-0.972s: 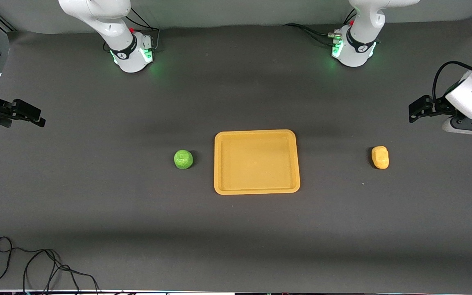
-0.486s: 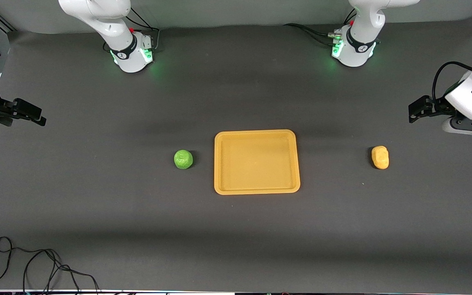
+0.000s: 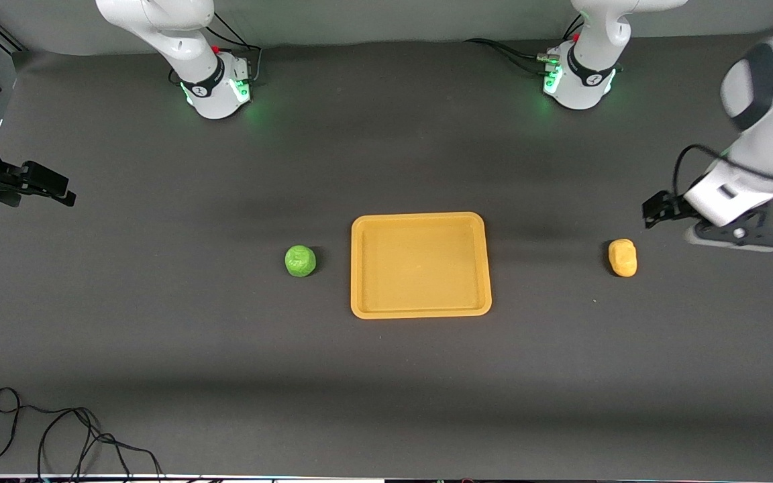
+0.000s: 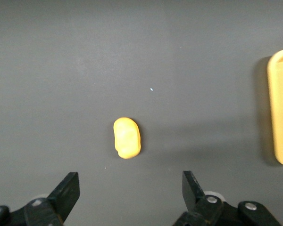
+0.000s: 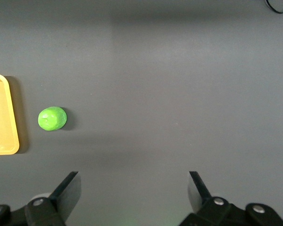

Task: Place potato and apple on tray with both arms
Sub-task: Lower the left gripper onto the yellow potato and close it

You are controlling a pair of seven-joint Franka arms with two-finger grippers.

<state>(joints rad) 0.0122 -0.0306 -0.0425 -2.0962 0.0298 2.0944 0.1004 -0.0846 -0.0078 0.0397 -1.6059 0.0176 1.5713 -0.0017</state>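
The yellow-orange tray (image 3: 359, 268) lies empty at the table's middle. The green apple (image 3: 300, 261) sits on the table beside the tray, toward the right arm's end. The potato (image 3: 622, 257) lies on the table toward the left arm's end. My left gripper (image 3: 651, 209) is open and empty, high in the air, still well short of the potato; the left wrist view shows the potato (image 4: 127, 137) ahead of the open fingers (image 4: 67, 188). My right gripper (image 3: 51, 189) is open and empty over the table's right-arm end, well away from the apple (image 5: 52, 118).
A black cable (image 3: 58, 429) loops on the table near the front camera at the right arm's end. The two arm bases (image 3: 215, 87) stand along the table's edge farthest from the camera. Bare dark mat surrounds the tray.
My left arm has swung in and lowered, bringing its gripper closer to the potato but still high above the table. My right gripper has barely moved. Apple, potato and tray are where they were.
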